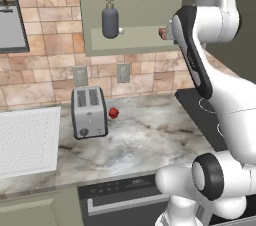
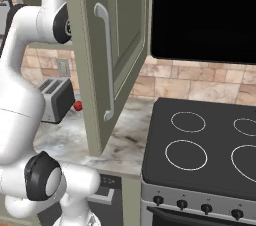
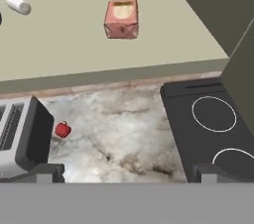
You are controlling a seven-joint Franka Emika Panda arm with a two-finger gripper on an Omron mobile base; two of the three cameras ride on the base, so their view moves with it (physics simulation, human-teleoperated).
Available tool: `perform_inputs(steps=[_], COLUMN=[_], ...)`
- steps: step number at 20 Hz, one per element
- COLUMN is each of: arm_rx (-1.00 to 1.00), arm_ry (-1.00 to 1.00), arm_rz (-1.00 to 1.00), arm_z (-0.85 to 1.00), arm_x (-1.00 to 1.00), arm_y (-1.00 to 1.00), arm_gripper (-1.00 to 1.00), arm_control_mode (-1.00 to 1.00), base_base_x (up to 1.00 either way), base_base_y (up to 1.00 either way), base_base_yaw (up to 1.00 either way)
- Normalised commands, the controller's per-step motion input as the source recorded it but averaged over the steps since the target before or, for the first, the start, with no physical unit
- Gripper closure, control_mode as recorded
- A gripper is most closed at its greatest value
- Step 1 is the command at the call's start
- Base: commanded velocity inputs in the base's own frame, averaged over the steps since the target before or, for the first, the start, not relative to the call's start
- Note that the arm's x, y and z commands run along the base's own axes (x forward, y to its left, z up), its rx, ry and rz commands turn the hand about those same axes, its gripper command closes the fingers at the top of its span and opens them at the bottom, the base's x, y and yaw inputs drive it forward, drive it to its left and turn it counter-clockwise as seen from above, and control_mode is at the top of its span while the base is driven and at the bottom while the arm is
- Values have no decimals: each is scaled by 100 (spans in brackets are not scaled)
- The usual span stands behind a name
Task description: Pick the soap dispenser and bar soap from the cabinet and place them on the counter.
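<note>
Kitchen: stovetop [image 2: 200, 145], toaster [image 1: 89, 112], counter [image 1: 150, 140]

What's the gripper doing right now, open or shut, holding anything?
Gripper: open, holding nothing, above the counter in front of the cabinet shelf.

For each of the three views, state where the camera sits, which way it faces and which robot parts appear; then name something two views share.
Left base view: behind-left, facing the cabinet with the soap dispenser; arm at right.
Right base view: behind-right, facing the stovetop; arm at left.
Hand view: looks down on the bar soap; open gripper fingertips at bottom.
Shared: toaster.
</note>
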Motion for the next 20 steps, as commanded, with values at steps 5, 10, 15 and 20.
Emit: perform_inputs(steps=[5, 10, 15, 20], arm_rx=[-4, -4, -1, 0], arm_ry=[3, 0, 0, -1], arm_rz=[6, 4, 1, 0], arm_z=[18, -4, -15, -8], arm_x=[35, 33, 30, 34], arm_y=[-6, 7, 4, -4], arm_gripper=[-100, -100, -100, -100], arm_control_mode=[-100, -100, -100, -100], base_base_x=[0, 0, 0, 0], base_base_y=[0, 0, 0, 0], base_base_yaw=[0, 0, 0, 0])
